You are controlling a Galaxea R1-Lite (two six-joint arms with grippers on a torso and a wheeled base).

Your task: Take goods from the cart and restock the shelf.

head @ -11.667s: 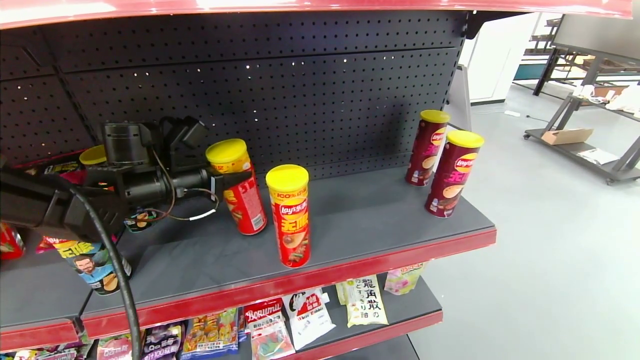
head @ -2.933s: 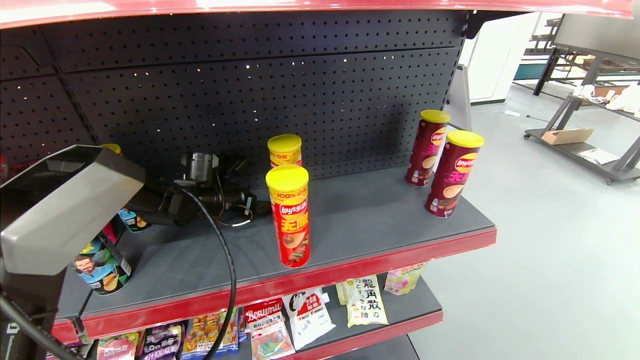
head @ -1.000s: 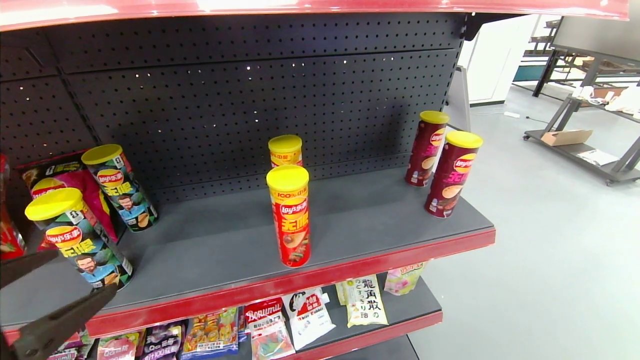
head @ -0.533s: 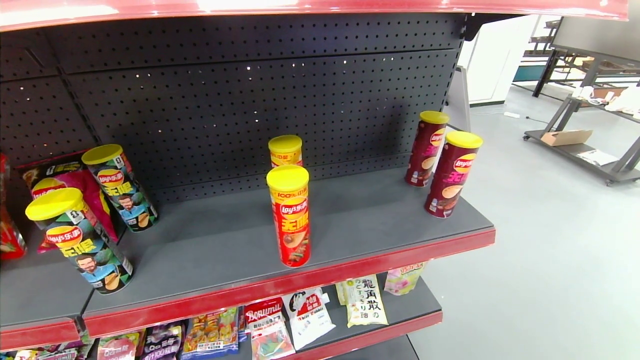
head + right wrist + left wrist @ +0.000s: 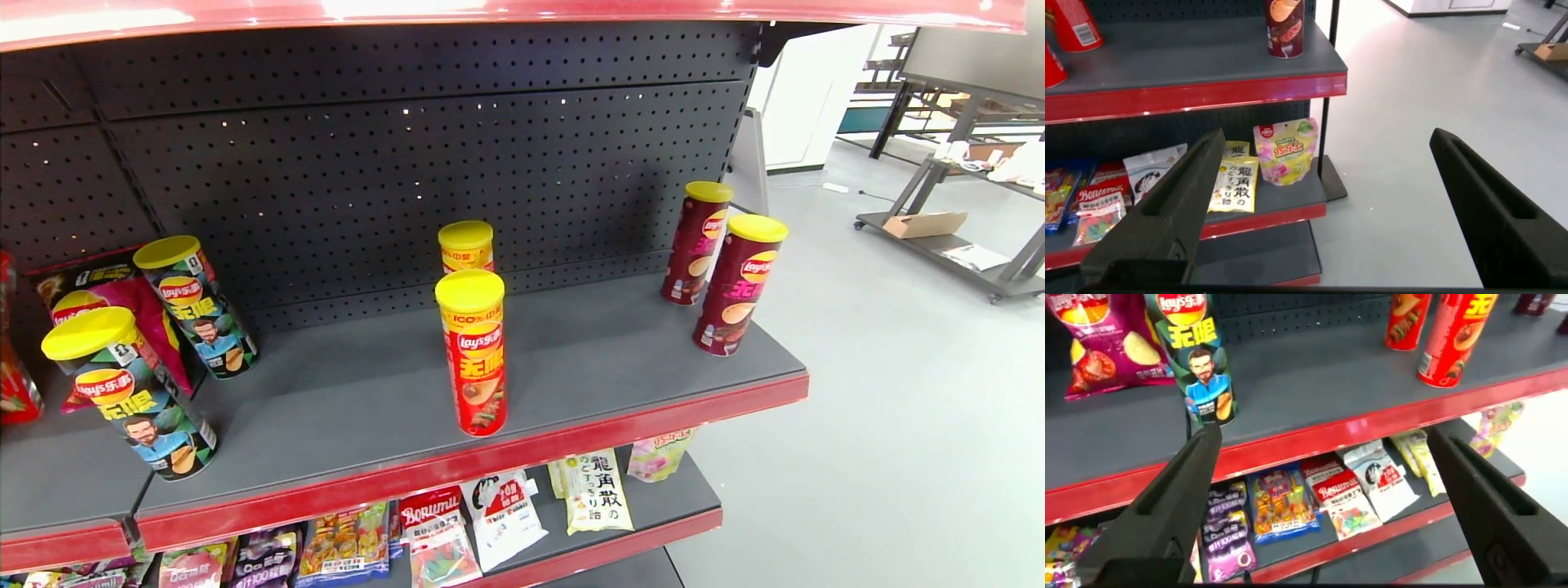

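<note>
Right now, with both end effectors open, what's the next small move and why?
Probably draw the left end effector back and go to the cart for another can: it and the right end effector are open and empty, and the shelf has bare room between the red chip cans and the maroon cans.

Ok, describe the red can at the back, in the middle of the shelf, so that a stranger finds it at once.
On the grey shelf in front of the black pegboard, two red cans with yellow lids stand in the middle, one behind the other. The rear red can is the one nearer the pegboard, half hidden by the front red can.
</note>
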